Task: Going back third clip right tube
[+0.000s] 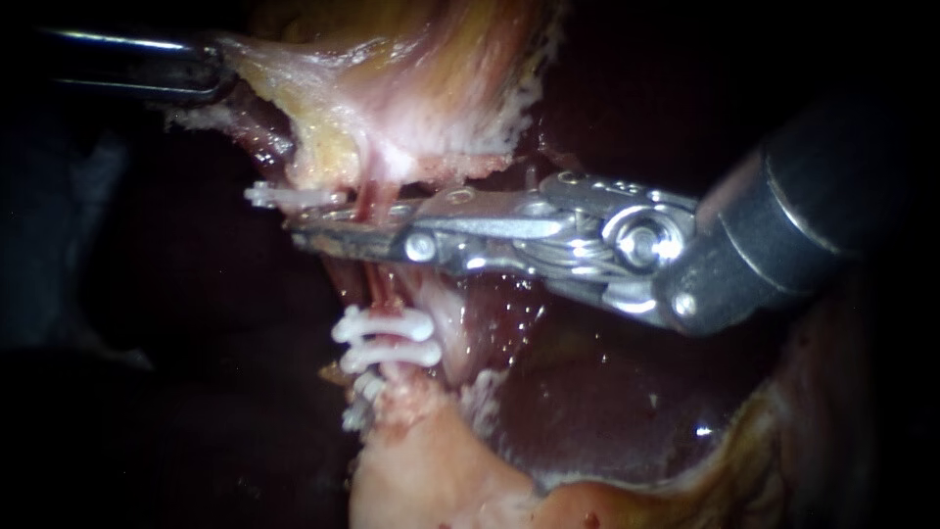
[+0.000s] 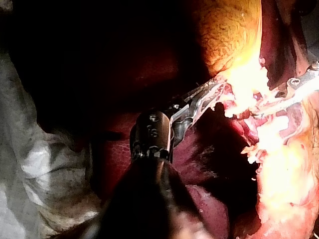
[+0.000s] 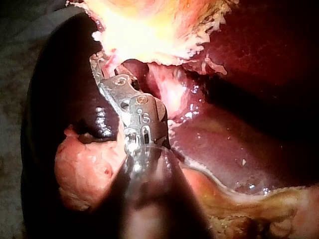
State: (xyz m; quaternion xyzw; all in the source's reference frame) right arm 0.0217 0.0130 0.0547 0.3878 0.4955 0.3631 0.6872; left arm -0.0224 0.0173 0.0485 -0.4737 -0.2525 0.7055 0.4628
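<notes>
At the upper left, the left instrument's [image 1: 217,61] jaws clamp the gallbladder [image 1: 392,88] edge to stretch the tube [image 1: 370,199], while mid-frame the right instrument's [image 1: 304,233] jaws stand narrowly parted astride it, just below the third clip [image 1: 294,196] and, I judge, free to withdraw.

No words, labels, brands, numbers or signs could be read anywhere on the tissue, though the right instrument's wrist bears the letters "IS".
</notes>
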